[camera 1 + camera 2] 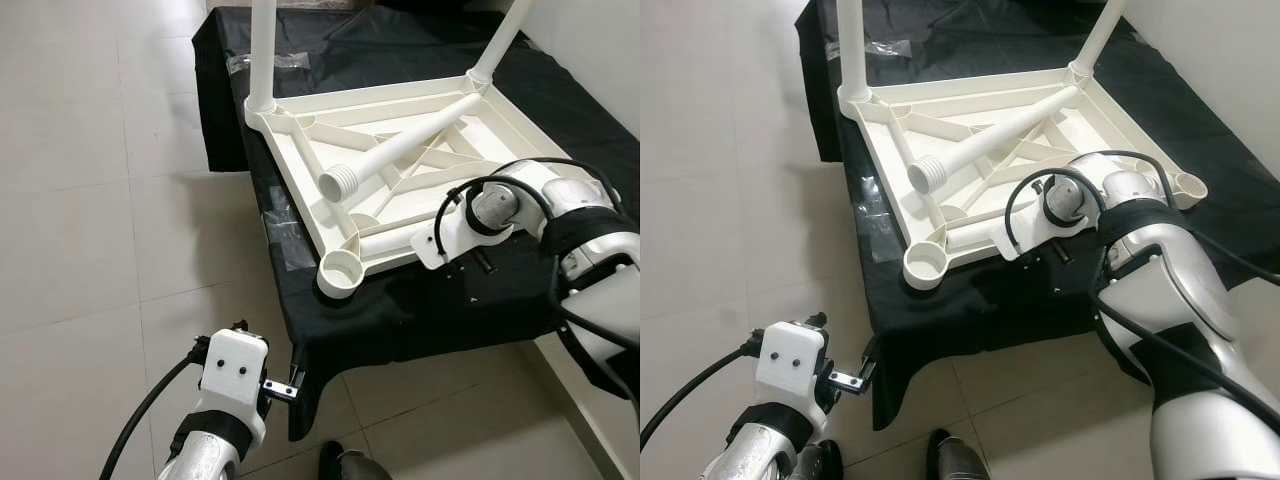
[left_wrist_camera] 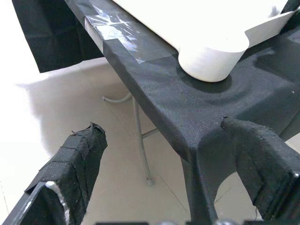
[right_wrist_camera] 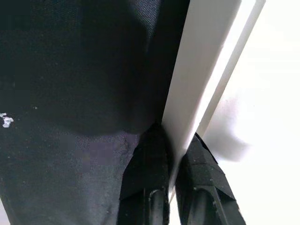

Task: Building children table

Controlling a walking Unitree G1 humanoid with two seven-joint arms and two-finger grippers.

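Right tool (image 3: 174,154) pinches white tabletop (image 1: 400,165) edge on black cloth (image 1: 560,110)

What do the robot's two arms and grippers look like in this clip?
Both arms are silver with black bands and white housings near the wrist. The left arm has a boxy white wrist block with small dark screws and a black cable looping off it. The right arm carries black cables arching over its rounded joint. Each gripper has two long black fingers, wrapped in a rough, tape-like covering.
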